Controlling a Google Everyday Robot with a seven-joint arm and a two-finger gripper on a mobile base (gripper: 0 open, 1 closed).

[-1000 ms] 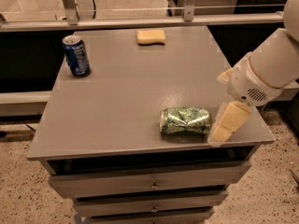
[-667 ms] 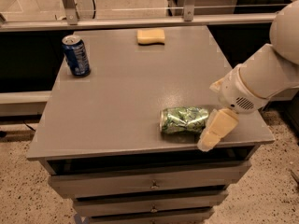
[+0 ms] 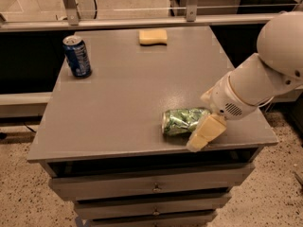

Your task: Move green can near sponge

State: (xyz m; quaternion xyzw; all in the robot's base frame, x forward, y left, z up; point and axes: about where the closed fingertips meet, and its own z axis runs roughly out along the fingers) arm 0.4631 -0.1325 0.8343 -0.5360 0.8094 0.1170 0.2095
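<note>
The green can (image 3: 182,121) lies on its side near the front right of the grey table (image 3: 123,93), silver end facing left. The pale yellow sponge (image 3: 153,36) lies flat at the far edge of the table, well away from the can. My gripper (image 3: 204,132) comes in from the right on a white arm and sits at the can's right end, with one cream finger (image 3: 206,132) in front of the can, reaching down to the table's front edge. The other finger is hidden behind the can or the arm.
A dark blue can (image 3: 77,56) stands upright at the far left of the table. Drawers (image 3: 151,187) sit below the tabletop. A metal rail (image 3: 123,21) runs behind the table. The white arm (image 3: 265,74) hangs over the table's right edge.
My gripper has moved left and slightly down, closing in on the right end of the green can. The can, the sponge and the blue can have not moved.
</note>
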